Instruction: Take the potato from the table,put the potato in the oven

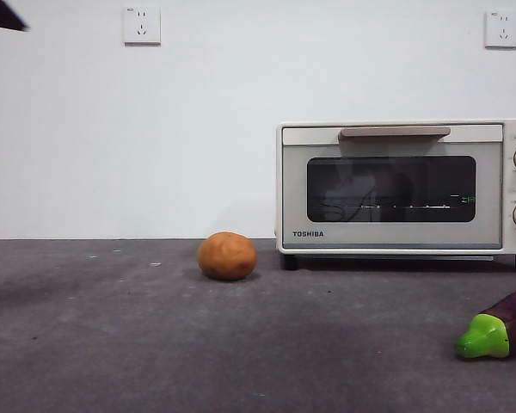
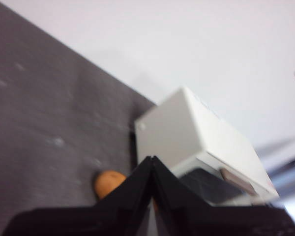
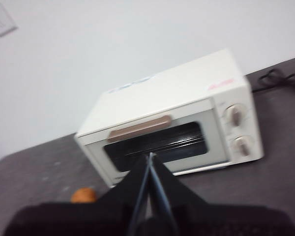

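Potato out on the table, oven door shut.

The smooth, rounded orange-brown potato [image 1: 228,255] sits on the matte, speckled grey table [image 1: 112,335], just left of the boxy cream TOSHIBA oven [image 1: 396,185]; only its wire rack shows behind the dark glass. Left gripper [image 2: 152,160] and right gripper [image 3: 150,156] hang high, jaws together. A purple eggplant [image 1: 499,327] lies nearby.
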`<state>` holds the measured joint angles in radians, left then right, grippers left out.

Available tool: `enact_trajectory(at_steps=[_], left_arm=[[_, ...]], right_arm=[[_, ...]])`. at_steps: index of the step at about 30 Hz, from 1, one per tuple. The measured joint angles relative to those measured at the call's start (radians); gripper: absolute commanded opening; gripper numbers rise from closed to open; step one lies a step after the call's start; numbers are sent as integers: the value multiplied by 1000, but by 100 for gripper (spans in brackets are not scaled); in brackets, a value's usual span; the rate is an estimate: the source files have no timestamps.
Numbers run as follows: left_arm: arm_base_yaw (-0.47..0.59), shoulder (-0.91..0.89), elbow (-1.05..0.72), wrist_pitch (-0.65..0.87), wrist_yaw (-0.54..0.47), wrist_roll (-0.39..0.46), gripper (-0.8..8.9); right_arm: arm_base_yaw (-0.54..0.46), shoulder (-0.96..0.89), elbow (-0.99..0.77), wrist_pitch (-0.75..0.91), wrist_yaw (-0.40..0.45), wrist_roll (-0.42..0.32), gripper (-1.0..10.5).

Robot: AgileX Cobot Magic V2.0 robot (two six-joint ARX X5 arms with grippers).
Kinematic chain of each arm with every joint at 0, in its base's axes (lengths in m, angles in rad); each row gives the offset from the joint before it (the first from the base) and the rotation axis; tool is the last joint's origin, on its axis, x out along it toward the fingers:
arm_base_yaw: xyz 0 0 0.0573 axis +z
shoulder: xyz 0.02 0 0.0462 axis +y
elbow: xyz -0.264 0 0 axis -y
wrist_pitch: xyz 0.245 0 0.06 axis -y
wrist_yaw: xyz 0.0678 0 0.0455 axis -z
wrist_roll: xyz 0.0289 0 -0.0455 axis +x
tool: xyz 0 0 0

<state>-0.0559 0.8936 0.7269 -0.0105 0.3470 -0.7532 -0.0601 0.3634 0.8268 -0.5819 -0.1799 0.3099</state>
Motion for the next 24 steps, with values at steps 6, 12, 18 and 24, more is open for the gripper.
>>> enact_trajectory(at_steps=[6,12,18,24], left_arm=[[-100,275,234,0,142,26,-5],[-223,563,542,-77,235,115,-5],[-309,801,874,-239,237,218,-5],[-364,991,1164,-374,237,301,-5]], right_arm=[[0,111,171,-94,46,-51,1],[0,219,276,-226,49,-61,1],[0,288,375,-288,49,-68,1],[0,325,473,-292,49,-84,1]])
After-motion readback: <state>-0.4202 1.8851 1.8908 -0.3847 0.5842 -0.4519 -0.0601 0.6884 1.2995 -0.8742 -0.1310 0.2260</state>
